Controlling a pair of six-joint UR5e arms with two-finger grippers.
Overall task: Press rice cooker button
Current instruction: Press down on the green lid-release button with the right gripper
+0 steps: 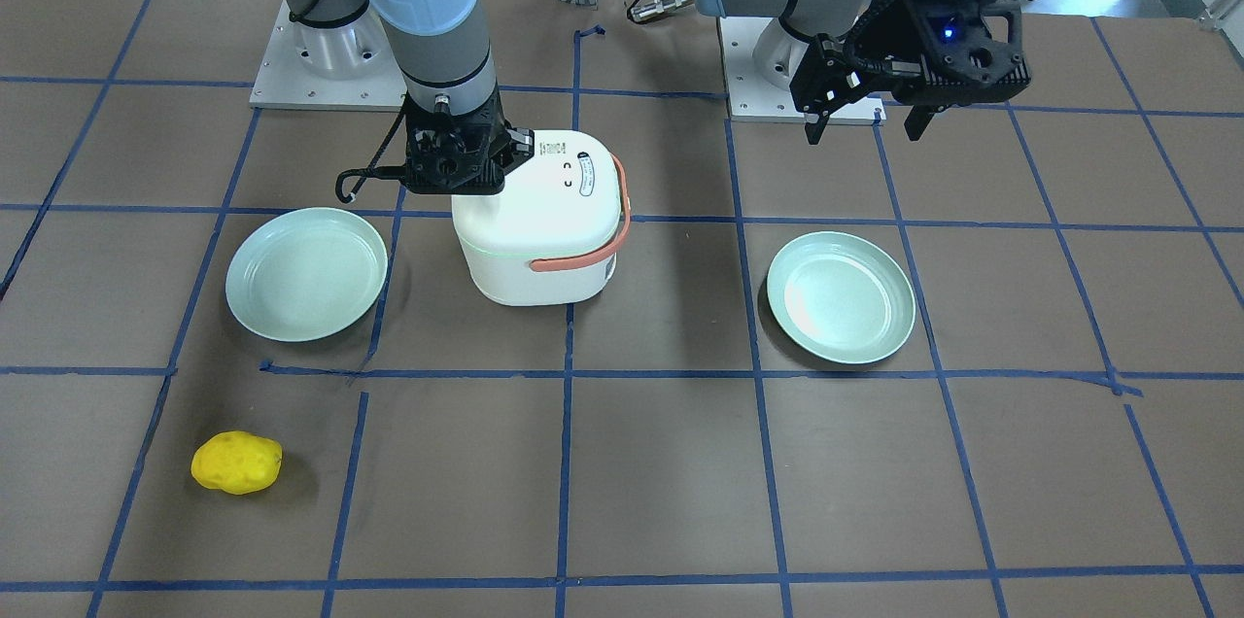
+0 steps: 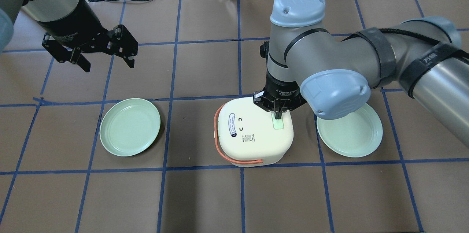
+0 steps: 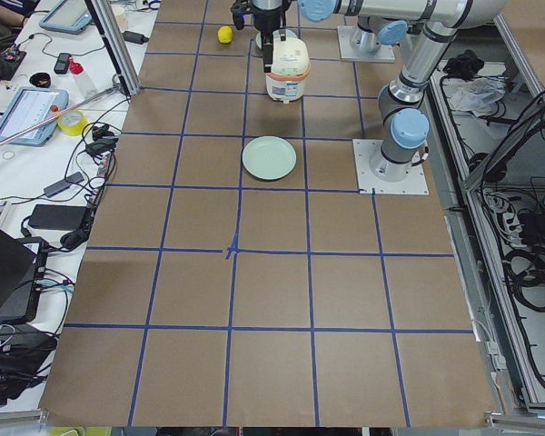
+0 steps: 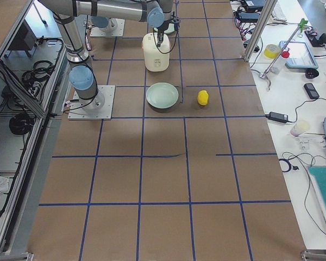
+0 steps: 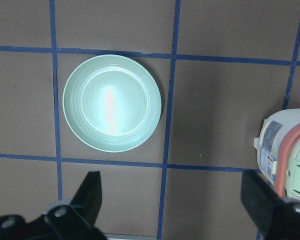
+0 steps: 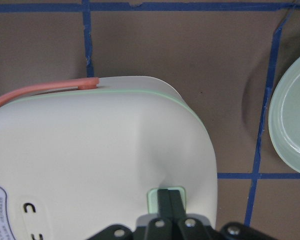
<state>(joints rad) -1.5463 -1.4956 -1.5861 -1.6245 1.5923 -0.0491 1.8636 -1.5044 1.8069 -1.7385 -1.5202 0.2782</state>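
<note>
A white rice cooker [image 2: 253,132] with an orange handle stands mid-table; it also shows in the front view [image 1: 544,220]. Its pale green button [image 2: 278,124] is on the lid's right side. My right gripper [image 2: 278,116] is shut, its fingertips [image 6: 170,202] pressed together and touching the button [image 6: 154,199]. In the front view the right gripper [image 1: 465,159] covers the button. My left gripper [image 2: 106,59] is open and empty, held above the table to the far left, apart from the cooker; it also shows in the front view [image 1: 865,127].
Two pale green plates flank the cooker, one on my left [image 2: 130,126] and one on my right [image 2: 350,132], partly under my right arm. A yellow lumpy object [image 1: 236,463] lies near the operators' edge. Cables and tools line the far table edge.
</note>
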